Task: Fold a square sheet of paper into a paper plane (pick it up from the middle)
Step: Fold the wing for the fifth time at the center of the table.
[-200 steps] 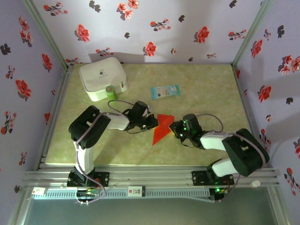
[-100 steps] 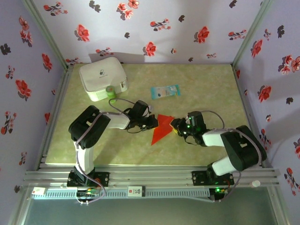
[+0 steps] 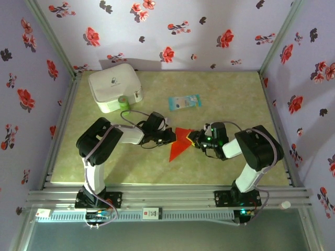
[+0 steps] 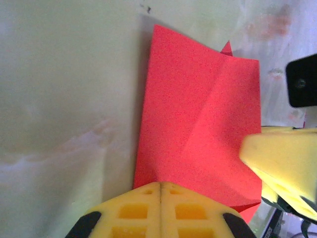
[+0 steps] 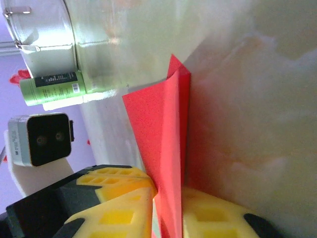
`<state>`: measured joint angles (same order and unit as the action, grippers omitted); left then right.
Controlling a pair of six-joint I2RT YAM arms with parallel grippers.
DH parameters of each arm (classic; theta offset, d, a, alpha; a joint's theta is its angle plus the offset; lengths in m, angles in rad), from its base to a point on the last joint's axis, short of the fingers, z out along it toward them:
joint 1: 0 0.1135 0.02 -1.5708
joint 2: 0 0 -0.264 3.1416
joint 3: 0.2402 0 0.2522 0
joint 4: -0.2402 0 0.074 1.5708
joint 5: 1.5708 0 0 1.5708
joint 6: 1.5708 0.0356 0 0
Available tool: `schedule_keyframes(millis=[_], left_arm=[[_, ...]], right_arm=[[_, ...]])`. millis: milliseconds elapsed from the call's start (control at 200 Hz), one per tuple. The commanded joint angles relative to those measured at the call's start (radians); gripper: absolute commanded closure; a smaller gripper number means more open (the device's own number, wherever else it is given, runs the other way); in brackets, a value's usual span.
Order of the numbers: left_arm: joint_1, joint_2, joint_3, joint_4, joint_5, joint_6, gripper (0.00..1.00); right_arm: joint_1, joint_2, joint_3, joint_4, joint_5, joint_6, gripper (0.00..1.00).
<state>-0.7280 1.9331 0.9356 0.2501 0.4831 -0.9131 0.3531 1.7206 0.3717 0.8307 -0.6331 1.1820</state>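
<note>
Marbled green table (image 3: 235,104), floral walls (image 3: 199,42) — left fingers (image 4: 131,210) and right fingers (image 5: 116,218) pinch red paper (image 4: 198,129).

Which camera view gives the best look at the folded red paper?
The left wrist view: the red paper lies broad across the frame, its creases clear. The top external view shows it small and without detail. The right wrist view sees it nearly edge-on.

Seemingly a lab test cell — floral-papered walls (image 3: 157,36), aluminium frame rail (image 3: 172,194), marbled green tabletop (image 3: 235,99).
</note>
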Motion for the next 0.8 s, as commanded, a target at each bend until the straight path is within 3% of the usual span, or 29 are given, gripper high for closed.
schedule_keyframes(millis=[0, 195, 455, 550, 660, 795], left_arm=[[0.02, -0.013, -0.031, -0.057, -0.011, 0.008, 0.97], [0.023, -0.087, -0.047, -0.04, -0.021, 0.028, 0.92], [-0.001, -0.235, -0.113, -0.018, -0.134, 0.104, 0.73], [-0.057, -0.289, -0.107, -0.093, -0.206, 0.209, 0.71], [-0.16, -0.327, -0.074, -0.232, -0.406, 0.332, 0.67], [-0.272, -0.312, -0.034, -0.314, -0.512, 0.442, 0.53]], right_arm=[[-0.002, 0.031, 0.019, 0.033, -0.024, -0.005, 0.86], [-0.002, -0.001, 0.022, -0.026, 0.0, -0.018, 0.95], [0.011, -0.118, 0.032, -0.238, 0.116, -0.001, 1.0], [0.027, -0.133, 0.041, -0.247, 0.134, 0.04, 0.99], [0.057, -0.128, 0.056, -0.238, 0.151, 0.085, 0.99], [0.081, -0.133, 0.073, -0.257, 0.183, 0.101, 0.98]])
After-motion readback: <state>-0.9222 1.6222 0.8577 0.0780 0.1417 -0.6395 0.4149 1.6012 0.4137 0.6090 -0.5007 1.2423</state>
